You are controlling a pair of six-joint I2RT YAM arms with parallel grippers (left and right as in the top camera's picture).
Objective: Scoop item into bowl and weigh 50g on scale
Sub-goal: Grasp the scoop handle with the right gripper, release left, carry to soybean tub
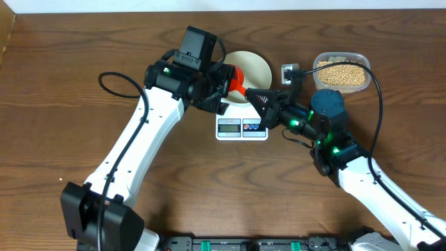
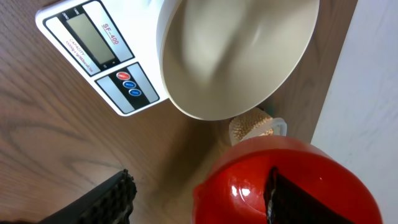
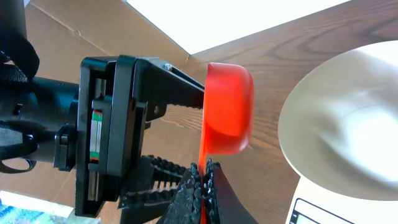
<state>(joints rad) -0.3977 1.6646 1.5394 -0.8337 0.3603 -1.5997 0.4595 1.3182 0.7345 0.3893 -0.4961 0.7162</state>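
Beans [image 1: 341,74] lie in the clear container [image 1: 362,61] on the desk's right side, nearest the right arm. Right fingers [image 3: 200,186] are pinched shut on the handle of the red scoop [image 3: 227,109]. Left fingers [image 1: 223,87] stand spread beside its cup, gripping nothing, over the edge of the bowl [image 1: 261,66] on the scale [image 1: 242,127].

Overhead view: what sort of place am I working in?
Probably a robot test bench rather than a kitchen: a wood-grain table, a small digital scale with a white bowl, and a clear tub of beans.

Overhead down; wrists close, apparently sharing bowl [image 2: 236,56]
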